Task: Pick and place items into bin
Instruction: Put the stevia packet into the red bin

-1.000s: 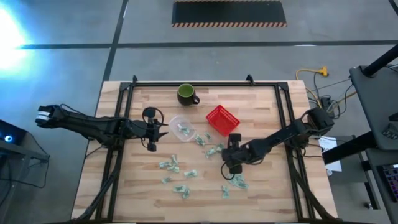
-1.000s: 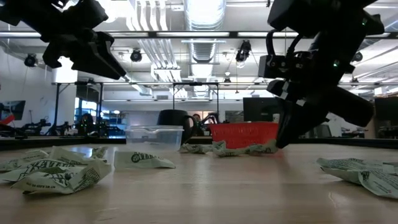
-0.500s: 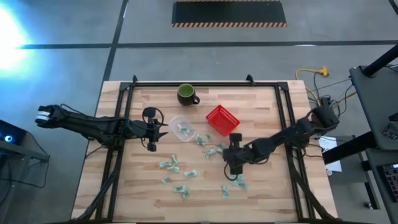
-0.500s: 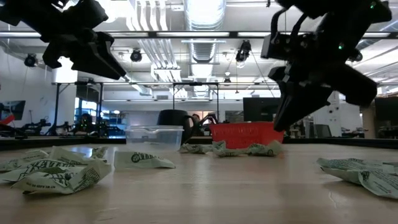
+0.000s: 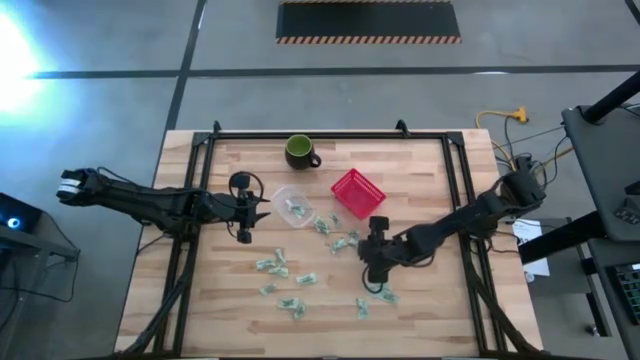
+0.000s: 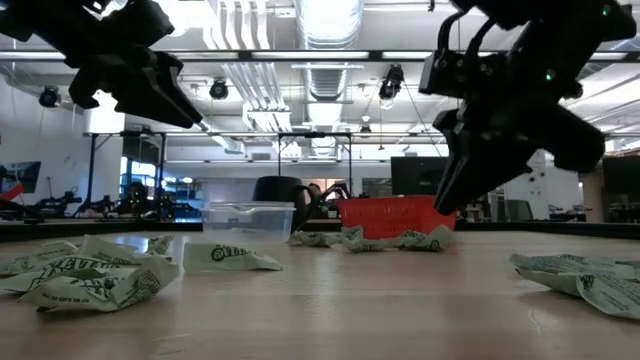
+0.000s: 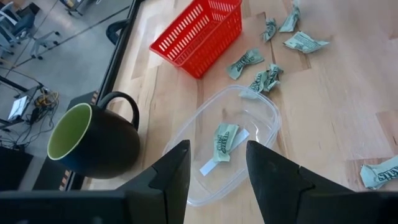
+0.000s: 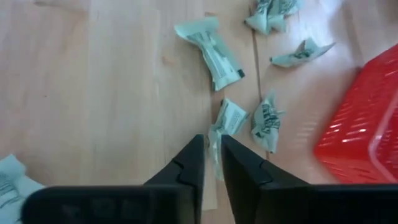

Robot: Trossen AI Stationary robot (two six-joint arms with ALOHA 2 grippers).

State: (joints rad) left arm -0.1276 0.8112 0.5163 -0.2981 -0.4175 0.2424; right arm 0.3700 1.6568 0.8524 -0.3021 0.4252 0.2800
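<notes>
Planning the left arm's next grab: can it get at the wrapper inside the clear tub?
Probably yes. The left gripper hangs open just above the clear tub, which has no lid, and nothing covers the wrapper inside.

Pale, matt wooden planks with visible grain for the table [image 5: 420, 310]. Clear, glossy plastic for the tub [image 7: 230, 146], at 6 o'clock from a glossy dark green mug [image 7: 93, 140]. Red plastic mesh for the basket [image 7: 199, 34]. Crumpled, papery green-and-white wrappers [image 8: 214, 53]. Matt black gripper fingers [image 7: 270, 183].
</notes>
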